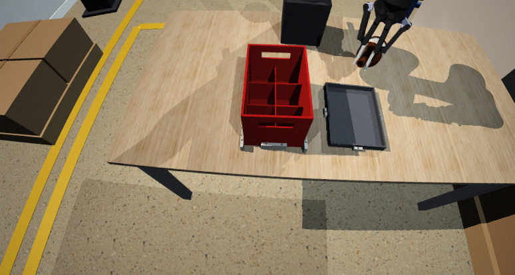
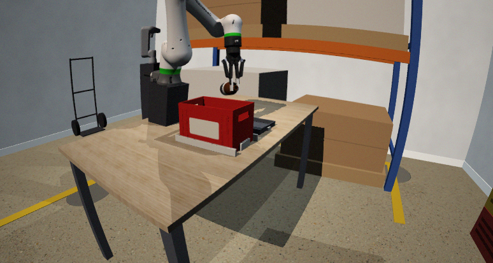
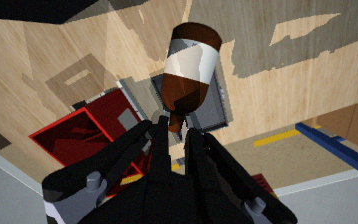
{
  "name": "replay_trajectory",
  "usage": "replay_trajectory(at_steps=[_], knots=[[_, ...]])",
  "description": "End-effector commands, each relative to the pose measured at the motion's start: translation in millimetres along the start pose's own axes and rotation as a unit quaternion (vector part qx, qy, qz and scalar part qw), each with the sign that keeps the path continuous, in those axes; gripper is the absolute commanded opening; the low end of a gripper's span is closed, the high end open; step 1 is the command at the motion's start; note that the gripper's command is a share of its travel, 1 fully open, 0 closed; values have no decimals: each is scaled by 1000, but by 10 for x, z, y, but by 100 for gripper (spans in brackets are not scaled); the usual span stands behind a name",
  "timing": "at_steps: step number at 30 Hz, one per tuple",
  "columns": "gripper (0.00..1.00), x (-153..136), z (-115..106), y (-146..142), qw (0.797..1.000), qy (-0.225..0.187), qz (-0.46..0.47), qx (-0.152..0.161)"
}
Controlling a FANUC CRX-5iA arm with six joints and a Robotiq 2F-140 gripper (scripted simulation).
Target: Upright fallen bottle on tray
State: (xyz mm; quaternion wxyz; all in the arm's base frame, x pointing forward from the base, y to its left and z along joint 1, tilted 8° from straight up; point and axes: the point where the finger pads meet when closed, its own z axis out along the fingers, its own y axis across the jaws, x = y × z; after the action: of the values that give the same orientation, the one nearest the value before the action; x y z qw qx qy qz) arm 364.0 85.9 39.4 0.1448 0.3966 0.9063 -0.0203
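Note:
The brown bottle (image 1: 368,51) (image 2: 225,88) (image 3: 190,65) with a white label hangs in the air on its side, clear of the table. Its neck points toward the table's front edge in the top view. My gripper (image 1: 361,64) (image 2: 234,88) (image 3: 175,116) is shut on the bottle's neck; the fingers hide part of it. The dark tray (image 1: 360,118) (image 2: 264,123) (image 3: 214,112) lies level on the table, in front of and below the bottle. It is empty. The exact tilt of the bottle is hard to tell.
The red crate (image 1: 252,132) (image 2: 224,116) (image 3: 60,122) stands level beside the tray, with empty compartments and high walls. Small metal brackets sit around crate and tray. The black robot pedestal (image 1: 304,24) (image 2: 167,104) stands behind the crate.

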Motion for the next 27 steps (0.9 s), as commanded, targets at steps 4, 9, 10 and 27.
replay_trajectory(at_steps=[4, 9, 10, 27], knots=[[0, -1, -1, 2, 1000, 0, 0, 0], [0, -1, -1, 2, 1000, 0, 0, 0], [0, -1, -1, 2, 1000, 0, 0, 0], [0, 5, 4, -11, 1000, -15, 0, 3]])
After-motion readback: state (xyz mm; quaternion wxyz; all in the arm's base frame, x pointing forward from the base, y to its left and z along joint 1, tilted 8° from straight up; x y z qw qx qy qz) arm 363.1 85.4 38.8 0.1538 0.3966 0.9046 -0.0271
